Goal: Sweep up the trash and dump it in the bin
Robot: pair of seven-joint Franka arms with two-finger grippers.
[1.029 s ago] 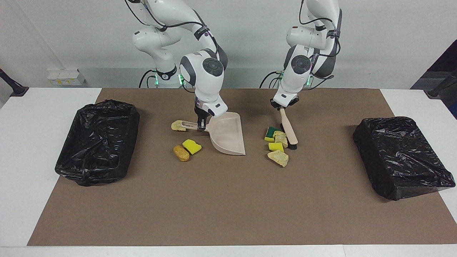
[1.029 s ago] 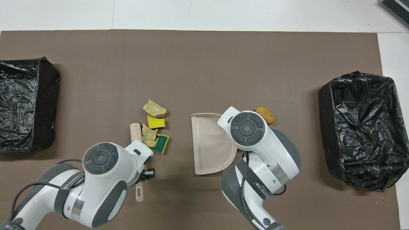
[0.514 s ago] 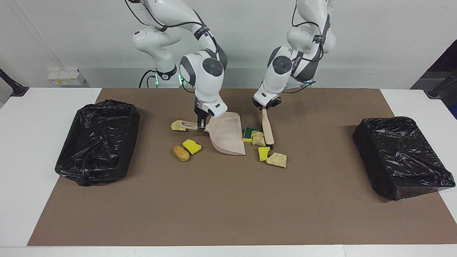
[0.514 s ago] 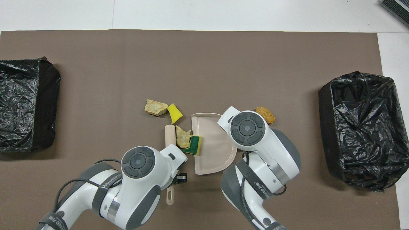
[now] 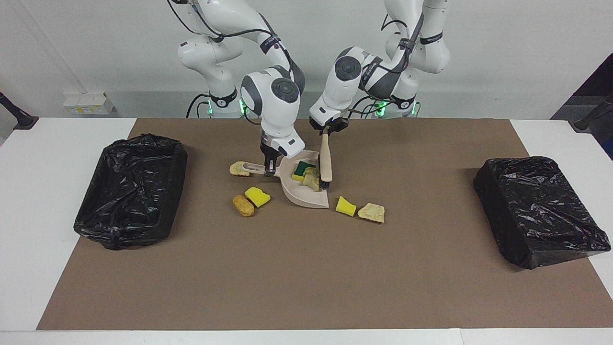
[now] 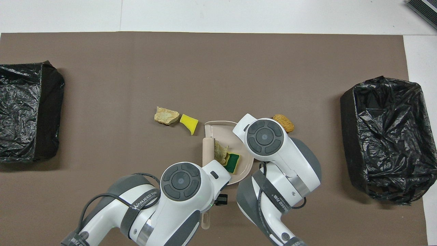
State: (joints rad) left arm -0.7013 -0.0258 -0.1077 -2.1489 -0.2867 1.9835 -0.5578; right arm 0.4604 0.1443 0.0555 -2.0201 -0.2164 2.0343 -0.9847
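Observation:
My right gripper (image 5: 270, 167) is shut on the handle of the beige dustpan (image 5: 311, 196), which rests on the brown mat. My left gripper (image 5: 328, 129) is shut on the wooden brush (image 5: 325, 160), whose bristles stand at the pan's open edge. A green-backed sponge (image 5: 301, 168) and a beige chunk (image 5: 312, 178) lie in the pan (image 6: 218, 128). Just outside its mouth, toward the left arm's end, sit a yellow sponge piece (image 5: 346, 206) and a beige chunk (image 5: 372, 212). Beside the handle lie another yellow piece (image 5: 257, 196), a brown lump (image 5: 243, 205) and a beige chunk (image 5: 238, 168).
A black-bagged bin (image 5: 110, 230) stands at the right arm's end of the table, and a second one (image 5: 536, 206) at the left arm's end. Both arms crowd together over the dustpan. In the overhead view the arms' wrists hide both grippers.
The left arm swept the brush toward the dustpan, pushing the green-backed sponge and one beige chunk into it. The yellow piece and the other chunk slid aside. The right arm stayed still.

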